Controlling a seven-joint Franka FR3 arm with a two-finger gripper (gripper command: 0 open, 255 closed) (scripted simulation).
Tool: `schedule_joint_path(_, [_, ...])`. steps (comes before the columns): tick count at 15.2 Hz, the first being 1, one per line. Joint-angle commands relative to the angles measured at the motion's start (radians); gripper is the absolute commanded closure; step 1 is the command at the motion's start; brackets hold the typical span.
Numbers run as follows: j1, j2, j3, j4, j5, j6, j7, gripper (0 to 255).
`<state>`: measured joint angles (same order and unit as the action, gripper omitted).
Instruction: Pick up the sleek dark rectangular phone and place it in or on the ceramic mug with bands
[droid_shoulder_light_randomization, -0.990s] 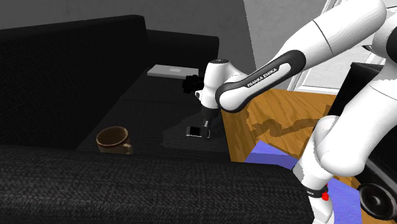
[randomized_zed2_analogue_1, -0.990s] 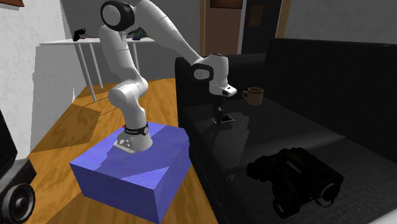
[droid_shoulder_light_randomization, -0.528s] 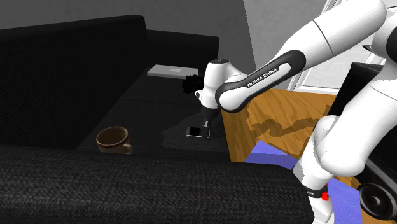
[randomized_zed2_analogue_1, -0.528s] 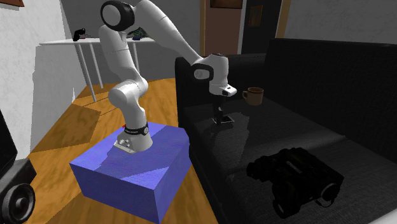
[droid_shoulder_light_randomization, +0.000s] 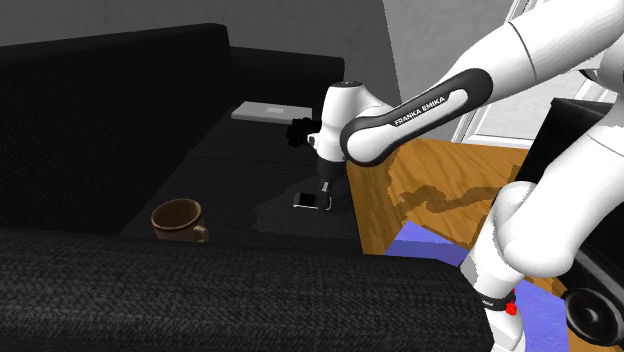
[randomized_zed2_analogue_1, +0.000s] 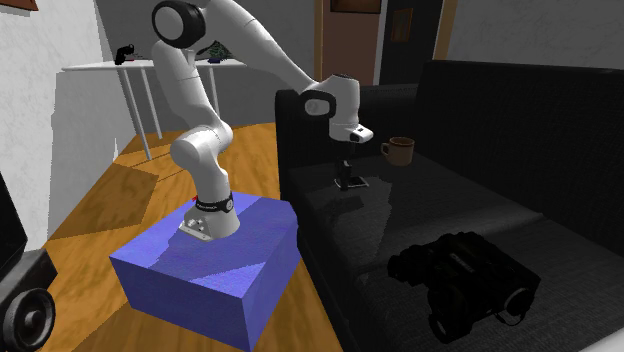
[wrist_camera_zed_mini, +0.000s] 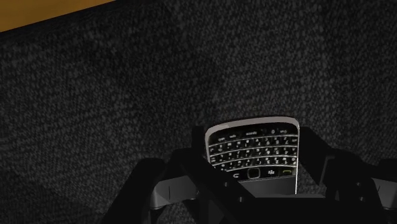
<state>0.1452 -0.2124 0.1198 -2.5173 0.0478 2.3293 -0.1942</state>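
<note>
Writing: "FRANKA EMIKA" in white on the dark forearm (droid_shoulder_light_randomization: 425, 106), read in shoulder view. Phone (wrist_camera_zed_mini: 253, 151) has a full keypad w/ tiny white key marks & a row of labels above, all too small to read. Dark body, silver rim round its end.

Gripper (droid_shoulder_light_randomization: 326, 196) points down at the sofa (droid_shoulder_light_randomization: 110, 100) seat near its front edge. Fingers are narrowed onto the phone, one each side, clasping it. Phone lies flat btwn them, keypad up, right at seat level. Can't tell if it touches the cushion or is just off it.

Mug (droid_shoulder_light_randomization: 178, 217): brown, upright, handle toward shoulder view's lower right. It's on the same seat, well apart from phone, toward that view's left. In second ext. view it's beyond the gripper, nearer the backrest.

Other stuff: grey flat slab (droid_shoulder_light_randomization: 272, 111) at far end of seat in shoulder view. Black bulky gadget (randomized_zed2_analogue_1: 462, 281) on the seat, well apart from phone, on the side away from mug. Arm's wrist stands right over the phone. Off the sofa: blue box stand (randomized_zed2_analogue_1: 215, 265) on wood floor (randomized_zed2_analogue_1: 100, 200), speaker (randomized_zed2_analogue_1: 25, 318) in the second ext. view's lower left corner, white table (randomized_zed2_analogue_1: 140, 68) by the wall w/ small items on it.
</note>
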Motion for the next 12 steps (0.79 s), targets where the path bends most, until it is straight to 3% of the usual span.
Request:
schedule_joint_path(1, [0.000, -0.018, -0.002, 0.013, 0.001, -0.031, -0.002, 255])
schedule_joint_path(12, [0.000, -0.097, -0.008, 0.097, 0.004, -0.194, -0.005, 255])
